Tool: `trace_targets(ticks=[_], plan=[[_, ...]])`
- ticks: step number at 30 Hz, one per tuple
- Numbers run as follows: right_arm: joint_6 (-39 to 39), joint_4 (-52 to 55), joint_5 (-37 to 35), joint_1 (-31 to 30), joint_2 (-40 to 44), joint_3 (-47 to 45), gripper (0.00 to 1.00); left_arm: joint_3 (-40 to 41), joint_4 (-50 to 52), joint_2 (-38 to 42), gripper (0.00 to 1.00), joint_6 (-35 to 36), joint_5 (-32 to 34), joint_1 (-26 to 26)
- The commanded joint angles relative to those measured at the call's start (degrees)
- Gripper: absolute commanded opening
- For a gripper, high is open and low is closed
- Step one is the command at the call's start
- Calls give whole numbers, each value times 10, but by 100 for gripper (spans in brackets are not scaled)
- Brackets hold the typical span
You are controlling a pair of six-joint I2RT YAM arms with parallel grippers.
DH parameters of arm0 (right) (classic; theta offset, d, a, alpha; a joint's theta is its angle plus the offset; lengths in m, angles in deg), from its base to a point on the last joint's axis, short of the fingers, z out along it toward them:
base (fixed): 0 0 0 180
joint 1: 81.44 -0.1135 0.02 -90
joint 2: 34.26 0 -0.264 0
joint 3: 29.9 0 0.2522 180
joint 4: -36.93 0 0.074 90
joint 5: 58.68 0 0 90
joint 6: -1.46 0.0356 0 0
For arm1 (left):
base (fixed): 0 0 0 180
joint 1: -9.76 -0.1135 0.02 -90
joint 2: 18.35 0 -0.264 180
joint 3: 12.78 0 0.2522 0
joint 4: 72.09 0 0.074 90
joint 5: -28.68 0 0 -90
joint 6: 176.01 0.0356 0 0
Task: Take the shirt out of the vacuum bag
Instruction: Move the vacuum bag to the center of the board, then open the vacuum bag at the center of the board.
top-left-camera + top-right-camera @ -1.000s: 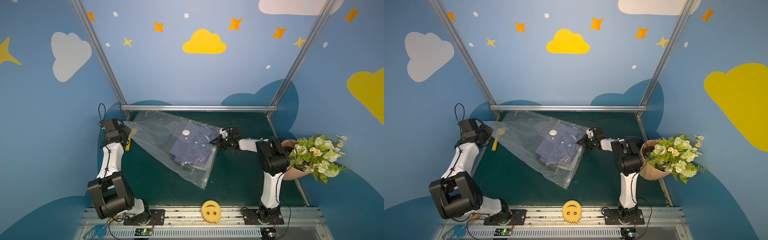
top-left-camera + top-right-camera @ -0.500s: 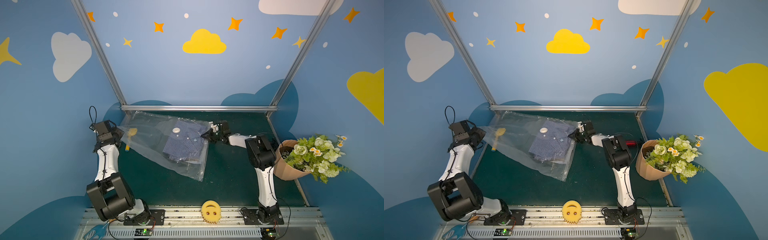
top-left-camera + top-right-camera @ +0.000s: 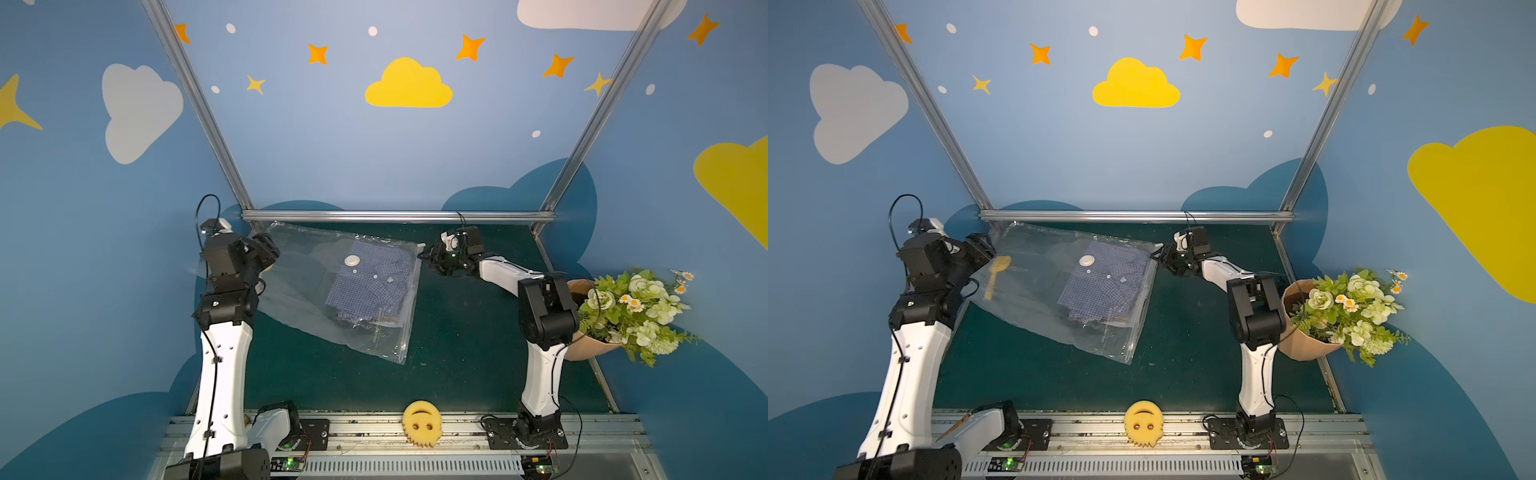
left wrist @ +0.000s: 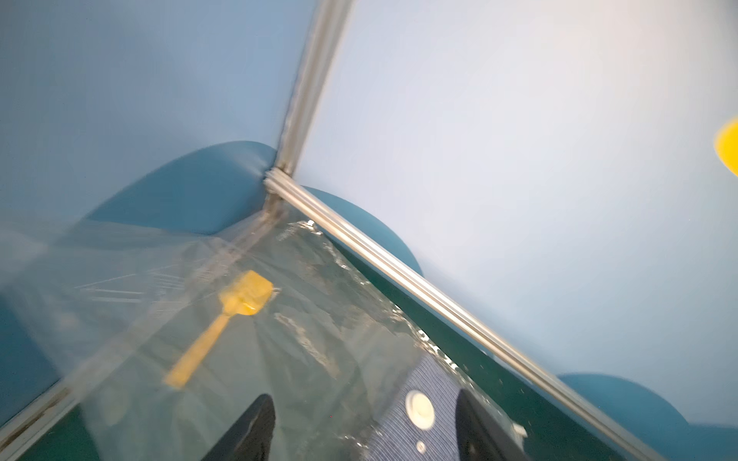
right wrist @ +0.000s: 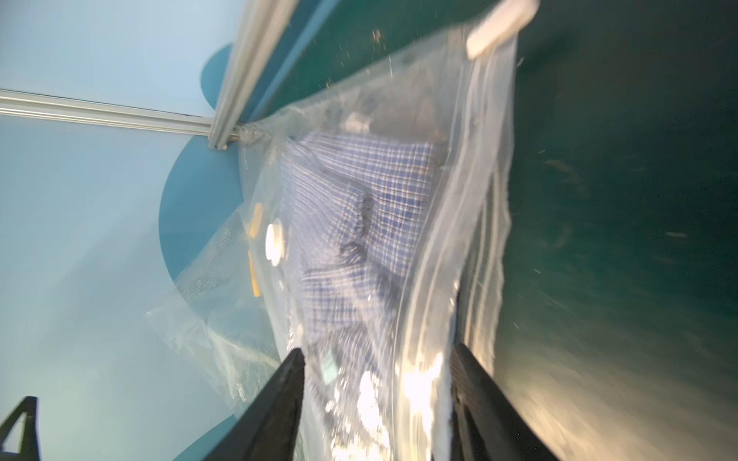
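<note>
- bag (image 3: pixel 307 299) flat on desk (image 3: pixel 457 357), far-left part, corner by back rail; shirt (image 3: pixel 370 286) inside, toward zip edge
- left tool (image 3: pixel 268 249): jaws wide apart, gripping nothing; at bag's left end
- right tool (image 3: pixel 424 255): jaws apart; nothing between them; zip edge lies loose on desk below

The vacuum bag (image 3: pixel 299 307) is clear glossy plastic, crinkled and glinting, with a smooth white plastic valve (image 3: pixel 352 260). The shirt (image 3: pixel 370 286) inside is soft checked woven cloth; the desk (image 3: pixel 457 353) looks matt and slightly rough, and the rail (image 3: pixel 395 216) behind it is dull brushed metal
</note>
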Motion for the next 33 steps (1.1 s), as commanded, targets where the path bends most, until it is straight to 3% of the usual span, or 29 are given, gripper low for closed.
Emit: trace_targets(ticks=[1, 4, 7, 14, 20, 25, 33], plan=[[-47, 41, -8, 23, 68, -46, 57, 2, 52, -33, 73, 45, 19, 88], [-62, 53, -16, 44, 124, -92, 58, -4, 52, -85, 75, 66, 67, 203], [-68, 63, -23, 67, 172, -131, 58, -20, 27, -163, 78, 77, 73, 304], [-68, 65, -28, 120, 247, -204, 60, -142, 32, -367, 79, 83, 89, 459], [-73, 65, -24, 150, 270, -234, 67, -229, 56, -499, 81, 105, 132, 526], [-70, 45, -13, 166, 268, -253, 69, -311, 144, -597, 82, 115, 242, 562], [-53, -1, 13, 175, 245, -273, 69, -328, 193, -649, 82, 124, 325, 583]])
